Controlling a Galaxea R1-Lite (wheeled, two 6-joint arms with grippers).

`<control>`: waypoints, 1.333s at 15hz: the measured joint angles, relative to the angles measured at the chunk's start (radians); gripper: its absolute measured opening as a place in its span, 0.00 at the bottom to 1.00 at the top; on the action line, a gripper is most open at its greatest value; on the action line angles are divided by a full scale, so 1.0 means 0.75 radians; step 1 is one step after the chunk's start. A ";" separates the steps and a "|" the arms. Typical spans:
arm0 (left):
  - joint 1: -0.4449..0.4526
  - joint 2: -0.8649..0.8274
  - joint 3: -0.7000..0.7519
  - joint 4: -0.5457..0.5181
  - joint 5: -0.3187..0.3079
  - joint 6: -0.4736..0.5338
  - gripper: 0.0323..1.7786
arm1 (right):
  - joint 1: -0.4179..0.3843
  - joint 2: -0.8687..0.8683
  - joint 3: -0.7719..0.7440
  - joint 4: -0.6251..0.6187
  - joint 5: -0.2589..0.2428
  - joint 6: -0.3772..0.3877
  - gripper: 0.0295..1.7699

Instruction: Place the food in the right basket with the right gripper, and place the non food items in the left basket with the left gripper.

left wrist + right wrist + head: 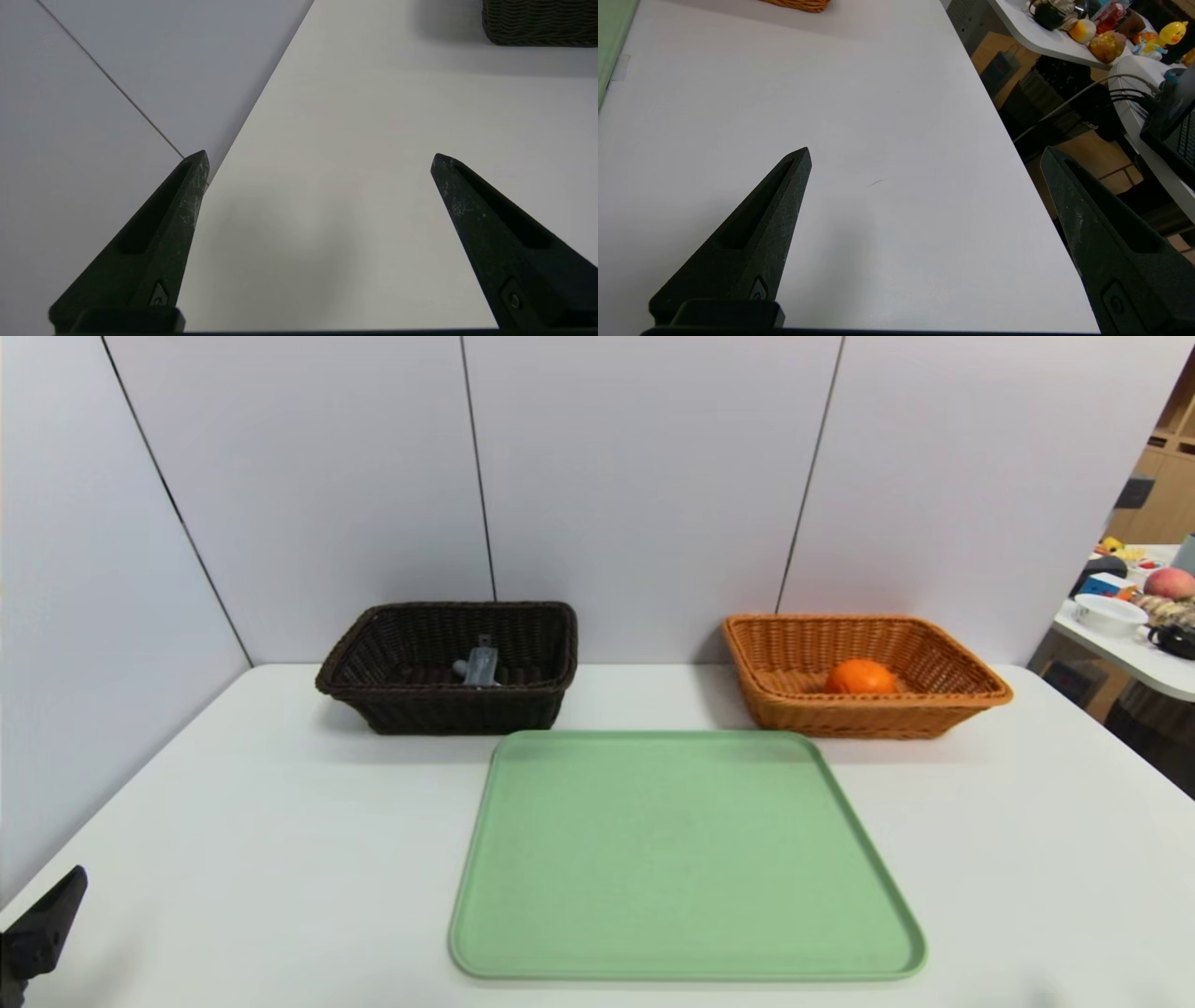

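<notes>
An orange (860,677) lies inside the light-brown right basket (971,695). A grey non-food item (480,666) lies inside the dark-brown left basket (439,714), whose corner also shows in the left wrist view (537,23). My left gripper (319,158) hangs open over bare table near the left wall, with nothing between its fingers; part of it shows at the head view's lower left corner (37,929). My right gripper (924,151) is open over bare table near the table's right edge, holding nothing. The right basket's corner (798,4) shows far off.
A green tray (686,854) with nothing on it lies in the middle of the white table (233,840). Grey wall panels close off the back and left. Beyond the right table edge stands another table (1134,658) with bowls and toys.
</notes>
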 joint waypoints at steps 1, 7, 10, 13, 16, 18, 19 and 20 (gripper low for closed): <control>0.010 -0.024 0.019 -0.001 0.004 0.000 0.95 | -0.003 -0.020 -0.003 0.023 0.000 0.001 0.96; 0.129 -0.139 0.120 -0.007 -0.002 -0.012 0.95 | -0.050 -0.107 0.006 0.053 -0.001 0.003 0.96; 0.167 -0.228 0.181 -0.003 -0.016 -0.012 0.95 | -0.058 -0.190 0.010 0.155 -0.001 0.001 0.96; 0.175 -0.306 0.212 0.017 -0.117 -0.018 0.95 | -0.058 -0.298 -0.005 0.315 -0.001 -0.001 0.96; 0.176 -0.403 0.230 0.107 -0.229 -0.019 0.95 | -0.057 -0.347 -0.026 0.326 0.002 -0.002 0.96; 0.176 -0.461 0.234 0.169 -0.298 -0.017 0.95 | -0.058 -0.362 -0.028 0.326 0.003 -0.003 0.96; 0.176 -0.484 0.237 0.172 -0.323 -0.017 0.95 | -0.058 -0.370 -0.029 0.328 0.003 -0.005 0.96; 0.176 -0.507 0.245 0.176 -0.349 -0.013 0.95 | -0.058 -0.379 -0.028 0.330 0.003 -0.007 0.96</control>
